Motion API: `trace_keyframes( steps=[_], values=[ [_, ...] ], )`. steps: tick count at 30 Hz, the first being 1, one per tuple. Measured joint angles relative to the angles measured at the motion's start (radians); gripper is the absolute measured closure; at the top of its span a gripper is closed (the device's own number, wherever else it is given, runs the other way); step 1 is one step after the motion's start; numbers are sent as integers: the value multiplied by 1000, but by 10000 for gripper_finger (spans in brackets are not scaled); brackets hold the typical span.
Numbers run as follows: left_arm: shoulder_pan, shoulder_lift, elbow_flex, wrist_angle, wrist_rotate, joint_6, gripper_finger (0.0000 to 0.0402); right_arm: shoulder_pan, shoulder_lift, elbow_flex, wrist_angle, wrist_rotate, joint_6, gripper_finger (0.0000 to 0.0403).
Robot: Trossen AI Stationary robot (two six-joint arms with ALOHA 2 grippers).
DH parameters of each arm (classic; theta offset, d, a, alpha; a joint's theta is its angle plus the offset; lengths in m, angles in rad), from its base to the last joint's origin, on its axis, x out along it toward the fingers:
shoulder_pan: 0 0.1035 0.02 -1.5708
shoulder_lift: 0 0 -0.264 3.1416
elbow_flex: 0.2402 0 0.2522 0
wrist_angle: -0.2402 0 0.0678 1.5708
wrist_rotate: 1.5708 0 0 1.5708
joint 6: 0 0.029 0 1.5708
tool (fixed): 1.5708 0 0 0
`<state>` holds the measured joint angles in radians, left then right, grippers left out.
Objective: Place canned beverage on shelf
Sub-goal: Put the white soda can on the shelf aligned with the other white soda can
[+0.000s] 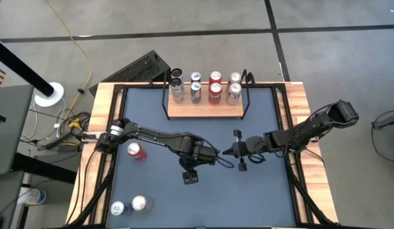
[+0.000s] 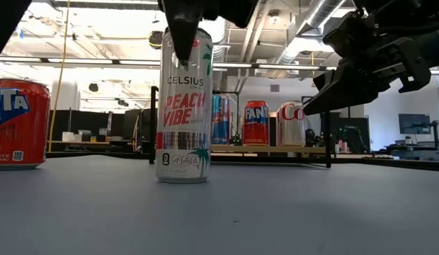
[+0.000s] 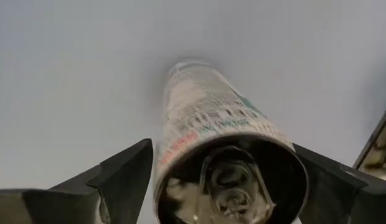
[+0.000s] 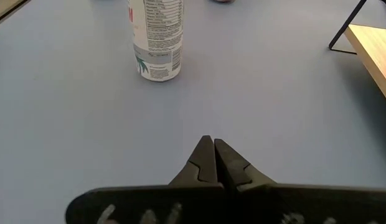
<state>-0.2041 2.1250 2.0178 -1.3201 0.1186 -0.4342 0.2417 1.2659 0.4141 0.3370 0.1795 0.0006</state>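
Observation:
A tall white Celsius can (image 2: 184, 106) stands upright on the blue-grey table mat near the middle; it also shows in the right wrist view (image 4: 157, 37). My left gripper (image 1: 187, 165) is above it, pointing down, and hides it in the high view. Its fingers are open around the can's top end (image 3: 230, 180). My right gripper (image 1: 227, 152) is shut and empty, just to the can's right and above the mat (image 4: 213, 149). The light-wood shelf (image 1: 205, 113) with black wire uprights stands at the far middle and carries several cans. My left gripper has the can's upper wall just below the rim (image 3: 165, 155) between its two open fingers (image 3: 127, 171), one on each side. The fingers come from above, pointing down. The can stands upright with its base on the mat (image 2: 183, 178).
A red Fanta can (image 1: 136, 151) stands at the left of the mat, large in the low view (image 2: 14, 124). Two more cans (image 1: 130, 205) stand near the front left corner. Wooden table edges frame the mat. There is open mat between the can and the shelf.

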Motion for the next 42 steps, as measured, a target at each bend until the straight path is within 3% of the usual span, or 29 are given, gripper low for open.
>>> trace_keyframes(
  steps=[13,28,37,42],
  values=[
    [2,-1,1,38,-119,-265,85,0,0,0,0,0,0,403],
    [-9,0,1,38,-135,-312,87,0,0,0,-1,0,0,403],
    [-12,0,1,37,-156,-263,164,0,0,0,-1,0,0,403],
    [3,-2,2,22,-192,-192,164,0,0,0,-2,0,0,403]
  ],
)
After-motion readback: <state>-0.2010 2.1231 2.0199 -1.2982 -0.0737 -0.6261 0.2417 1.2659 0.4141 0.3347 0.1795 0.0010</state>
